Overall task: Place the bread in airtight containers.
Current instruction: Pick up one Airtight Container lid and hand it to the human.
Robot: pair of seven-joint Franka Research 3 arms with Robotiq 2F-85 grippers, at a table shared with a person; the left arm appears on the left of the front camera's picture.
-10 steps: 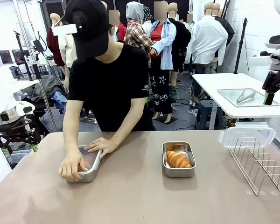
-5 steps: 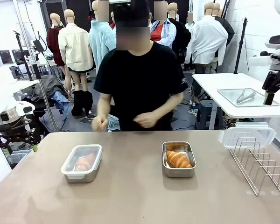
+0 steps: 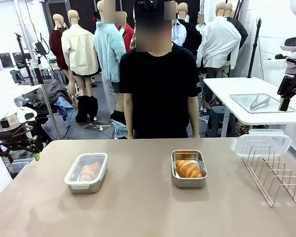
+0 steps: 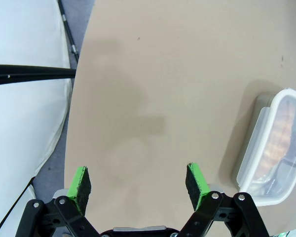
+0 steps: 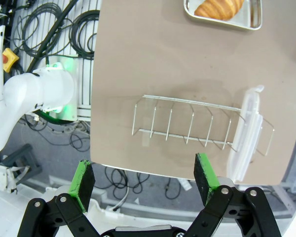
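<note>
left end effector (image 4: 138, 181): jaws apart, empty, over bare surface (image 4: 153, 74). lidded container (image 3: 87, 172) sits left of centre; left croissant (image 3: 90, 171) inside runs diagonally, near-left to far-right. open tin (image 3: 189, 168) sits right of centre; right croissant (image 3: 189, 169) lies crosswise, tips left and right. right end effector (image 5: 144, 177): jaws apart, empty, above wire rack (image 5: 187, 123).

The person (image 3: 159, 84) has let go of the lidded left container (image 3: 87, 172), straightened up and now stands behind the table (image 3: 138, 207) with arms hanging down.
</note>
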